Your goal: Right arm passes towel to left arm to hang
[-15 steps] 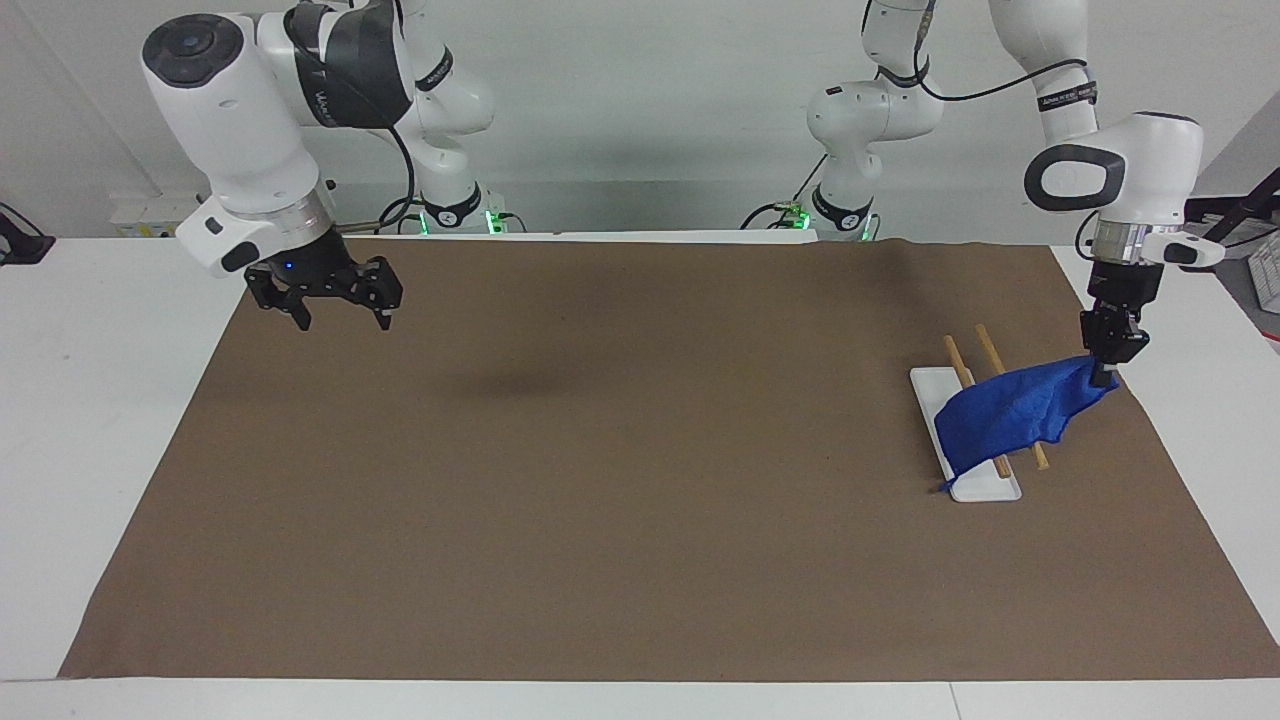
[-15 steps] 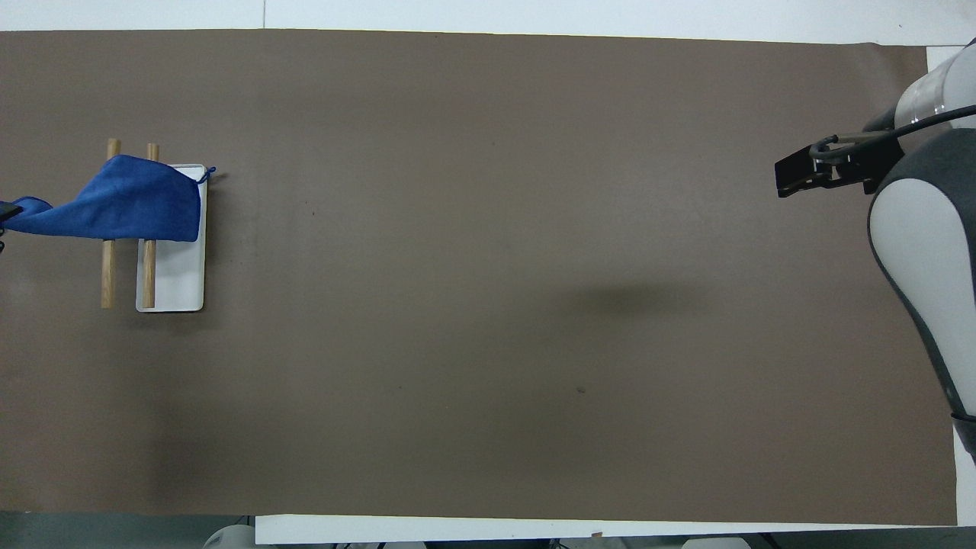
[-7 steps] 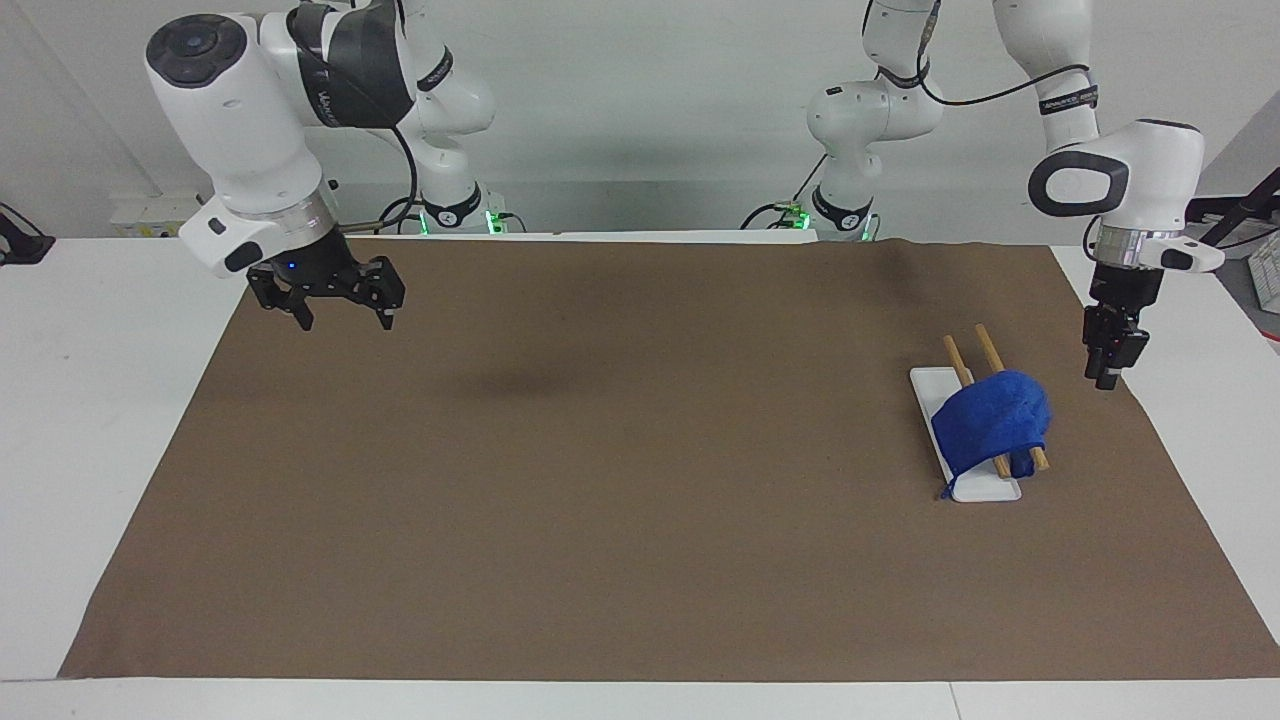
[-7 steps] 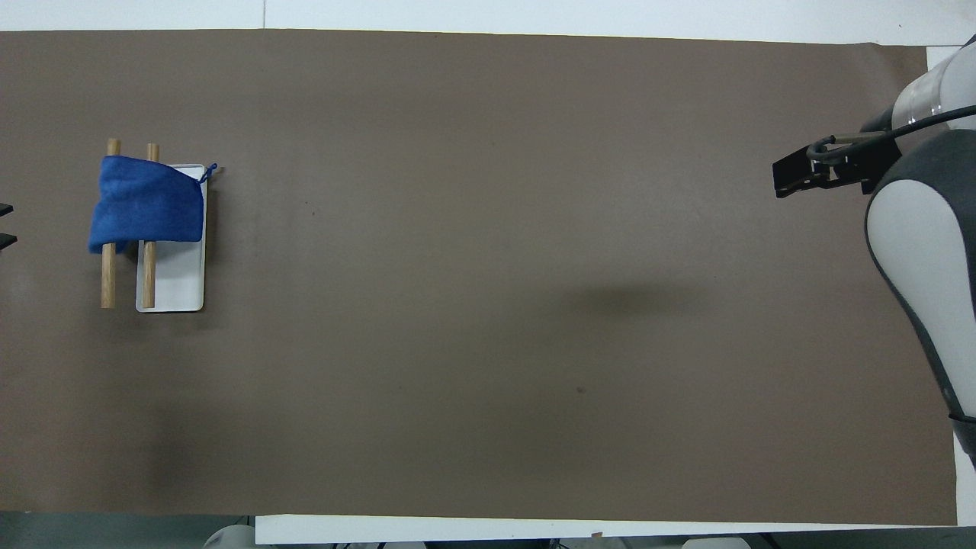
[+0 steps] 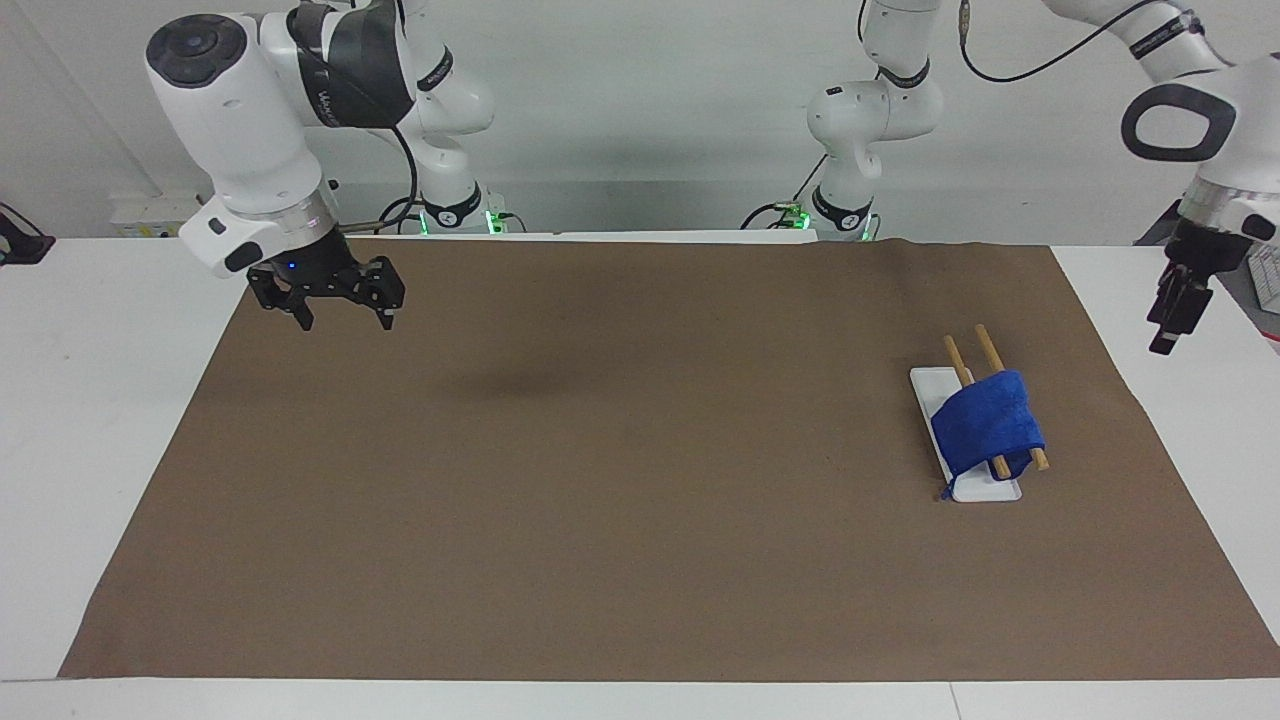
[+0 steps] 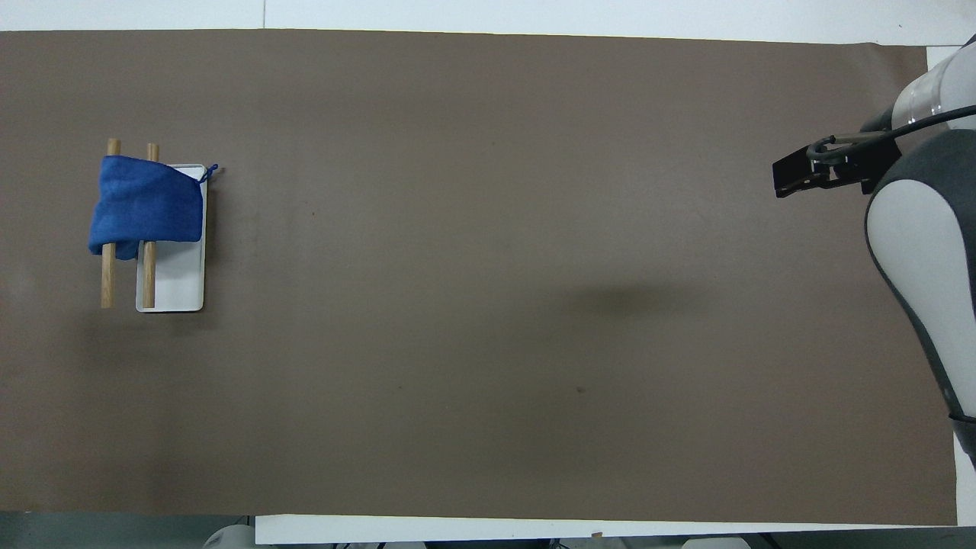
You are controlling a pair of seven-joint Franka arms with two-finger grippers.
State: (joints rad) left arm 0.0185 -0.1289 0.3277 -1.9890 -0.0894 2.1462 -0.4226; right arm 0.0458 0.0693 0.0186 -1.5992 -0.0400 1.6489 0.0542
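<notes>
The right gripper (image 5: pixel 344 320) hangs over the mat's (image 5: pixel 640 520) corner at the right arm's end, close to the robots' edge; its fingers are spread wide and hold nothing; this arm waits. The left gripper (image 5: pixel 1170 325) is up in the air at the left arm's end, off the mat's edge and over the bare white table (image 5: pixel 100 420); it is seen edge-on, so whether it is spread or pressed together cannot be told; nothing hangs from it.

The towel (image 5: pixel 987 425) is well apart from the left gripper, lower than it and toward the middle of the table; it is even further from the right gripper, with most of the mat's length between them. It is draped over the rack's two wooden rods (image 5: pixel 987 347), which lie side by side above a flat white base (image 5: pixel 925 385); the rods' ends stick out of the cloth both toward the robots and away from them; one fold falls onto the base, the other falls beside the outer rod on the left arm's side. Its thin tail (image 5: pixel 945 491) dangles at the base's corner farther from the robots.

The mat is a plain brown sheet covering most of the table; its edge nearest the robots is slightly rumpled; a soft shadow (image 5: pixel 530 383) lies on it toward the right arm's end; white table shows as a margin all round. At the robots' end, green lights (image 5: pixel 425 222) glow at the arm bases, black cables trail from them, and a pale grey wall (image 5: pixel 640 110) closes the room.
</notes>
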